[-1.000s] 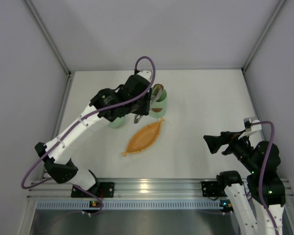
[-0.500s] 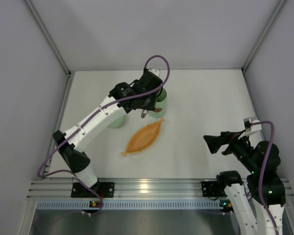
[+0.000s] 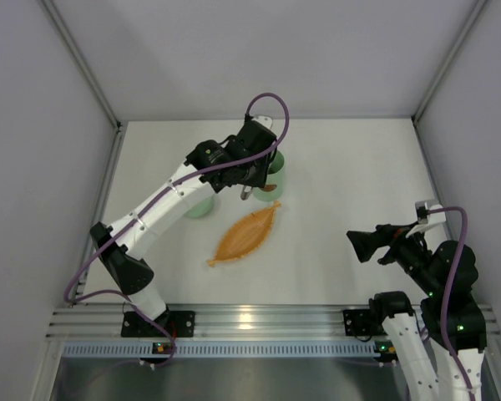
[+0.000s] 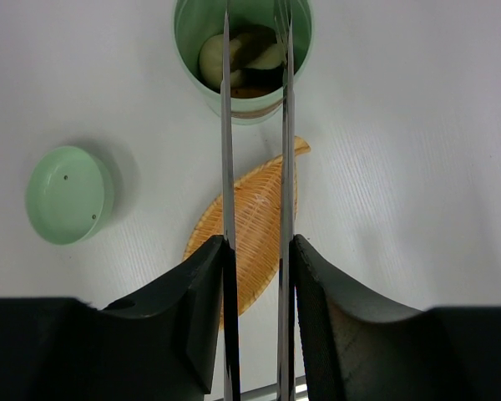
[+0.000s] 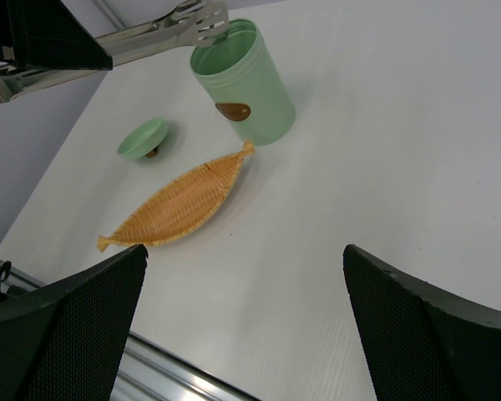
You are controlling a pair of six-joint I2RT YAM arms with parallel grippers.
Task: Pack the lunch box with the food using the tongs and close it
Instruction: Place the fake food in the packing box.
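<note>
Over the lunch box point(image 5: 255, 88), its food point(image 4: 252, 52) seemingly all inside, the tongs point(image 5: 154, 33) are being clamped by the left gripper point(image 4: 259, 246), the right gripper point(image 5: 244, 251) being held agape, the lid point(image 4: 67, 194) lying unfitted near the tray point(image 4: 250, 217).

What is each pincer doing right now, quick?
Left pincer: closed on the slim silver metal tongs.
Right pincer: open, holding nothing.
</note>
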